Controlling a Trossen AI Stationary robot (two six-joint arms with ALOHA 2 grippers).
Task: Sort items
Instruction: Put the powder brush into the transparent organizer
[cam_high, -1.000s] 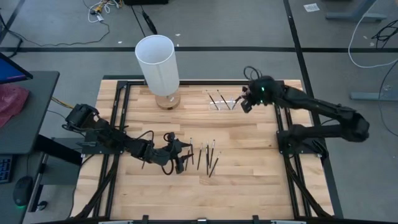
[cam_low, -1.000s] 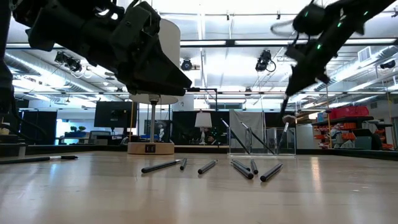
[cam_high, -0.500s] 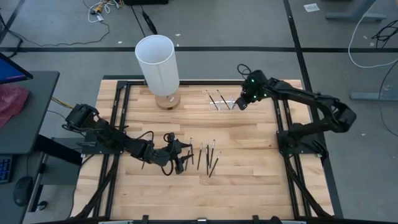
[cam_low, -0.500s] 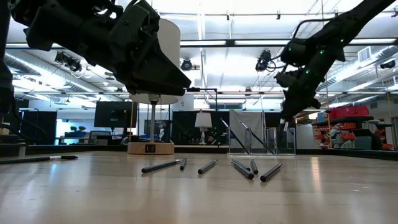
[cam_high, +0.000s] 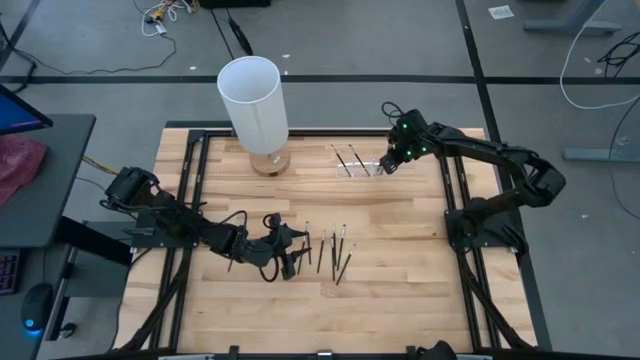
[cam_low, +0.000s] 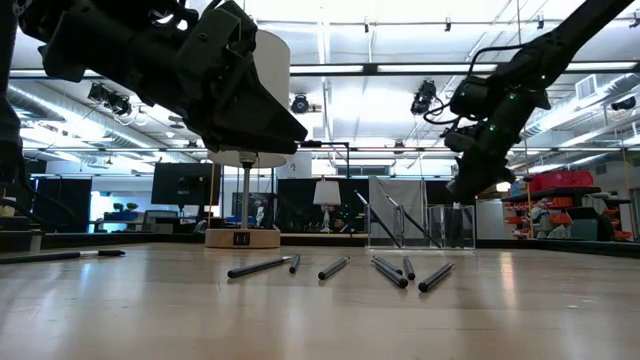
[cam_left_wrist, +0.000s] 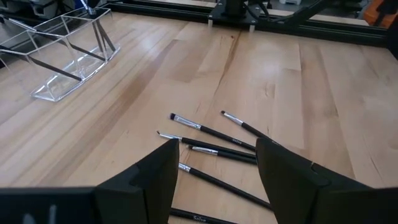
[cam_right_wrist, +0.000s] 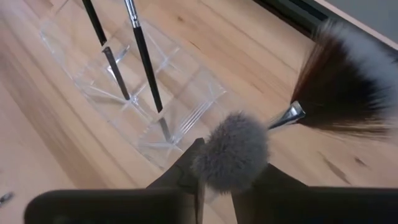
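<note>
The loose brushes (cam_high: 330, 252) lie on the wooden table (cam_high: 400, 290) toward 6 o'clock from its middle, about 6 of them, roughly side by side, a few touching or crossing. They are thin, dark-handled sticks; the left wrist view shows short silver collars and small dark bristle tips on several (cam_left_wrist: 214, 132), and the low view shows them flat on the wood (cam_low: 334, 268). The left gripper (cam_high: 292, 252) hangs just at 9 o'clock of this group, its jaws spread wide and empty, with the brushes lying beyond and below them (cam_left_wrist: 214, 146). Toward 1 o'clock on the table stands a clear holder (cam_high: 355, 160) with a few more thin dark brushes leaning inside it (cam_right_wrist: 144, 59). The right gripper (cam_high: 386, 166) hovers at the holder's 3 o'clock edge, above the table (cam_low: 468, 185). At its tip sits a fluffy grey brush head (cam_right_wrist: 231, 151), and beside that a wide brown fan brush (cam_right_wrist: 348, 87) with a silver collar spreads out; whether the right gripper is grasping the grey one or has let it go, I cannot tell. A tall white cylinder (cam_high: 252, 100) stands at 11 o'clock on a round base, well apart from both groups.
</note>
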